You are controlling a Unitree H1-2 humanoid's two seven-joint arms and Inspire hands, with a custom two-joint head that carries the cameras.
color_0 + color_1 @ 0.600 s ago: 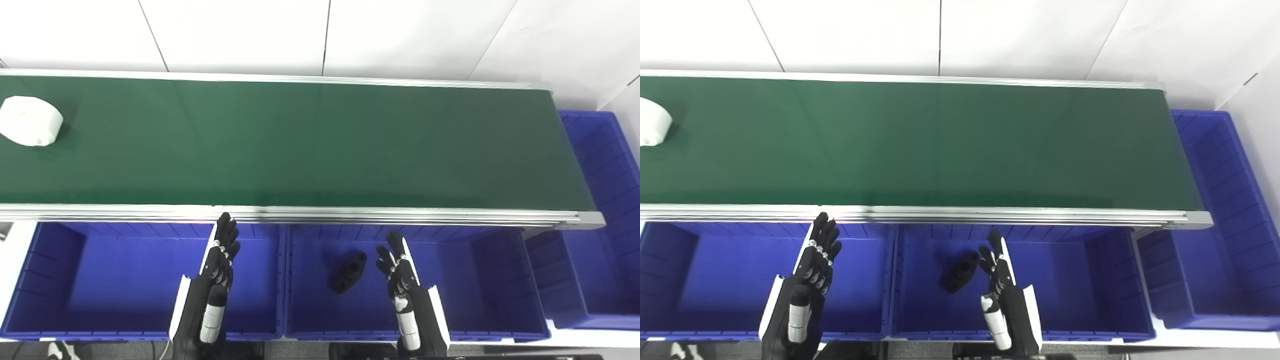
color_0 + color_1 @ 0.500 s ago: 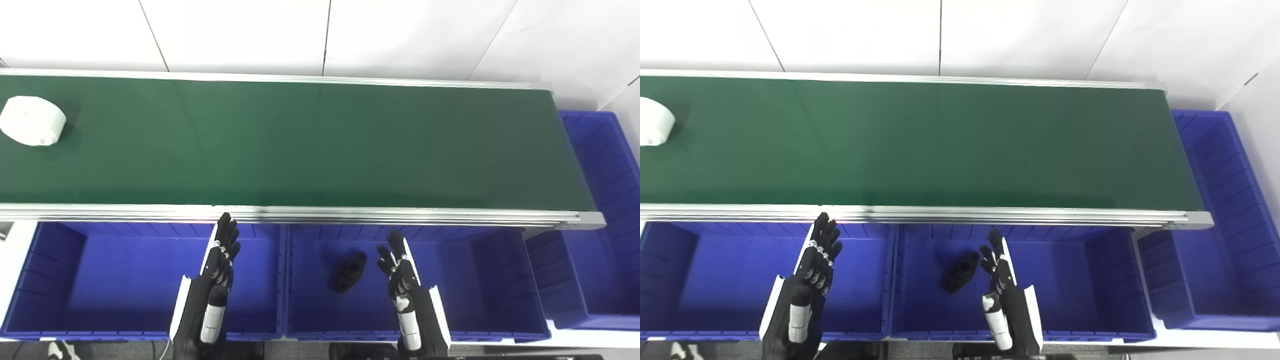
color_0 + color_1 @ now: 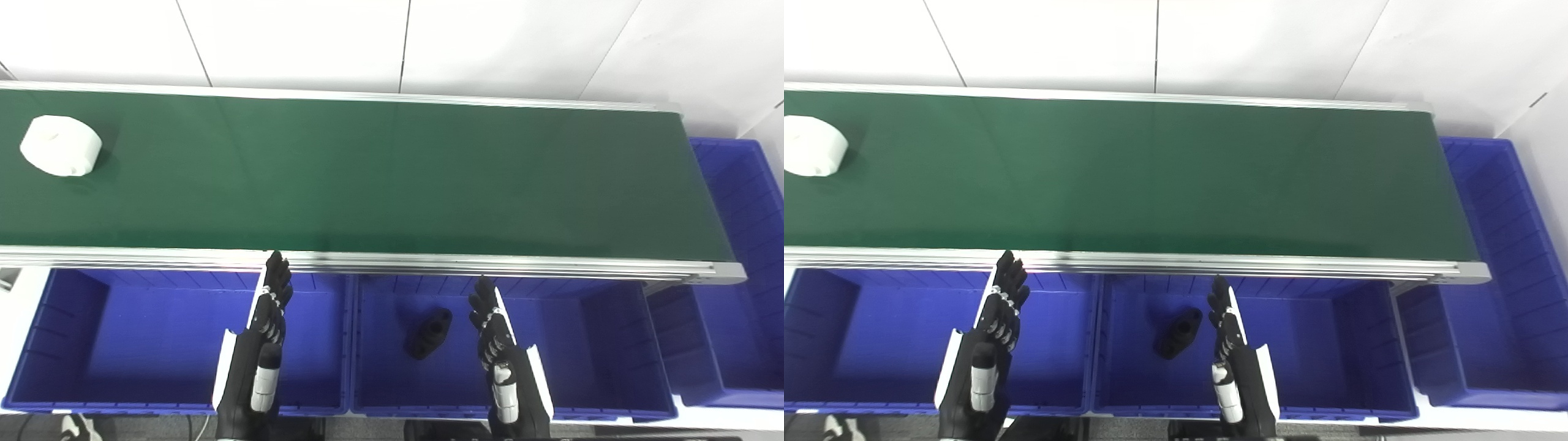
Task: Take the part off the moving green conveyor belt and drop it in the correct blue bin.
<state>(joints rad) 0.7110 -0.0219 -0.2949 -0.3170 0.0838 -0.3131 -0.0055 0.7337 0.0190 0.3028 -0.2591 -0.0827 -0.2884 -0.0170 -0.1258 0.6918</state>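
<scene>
A white round part (image 3: 60, 146) lies on the green conveyor belt (image 3: 380, 177) at its far left. My left hand (image 3: 267, 312) hovers open over the left blue bin (image 3: 122, 337), fingertips near the belt's front rail. My right hand (image 3: 490, 324) is open over the middle blue bin (image 3: 582, 343), holding nothing. A black flanged part (image 3: 429, 332) lies on the floor of the middle bin, just left of my right hand.
A third blue bin (image 3: 741, 257) stands at the belt's right end. An aluminium rail (image 3: 490, 267) runs along the belt's front edge, between the belt and the bins. A white wall rises behind the belt.
The white part has travelled a little to the right along the belt. Both hands stay over their bins with fingers stretched slightly further forward. The view has shifted slightly.
</scene>
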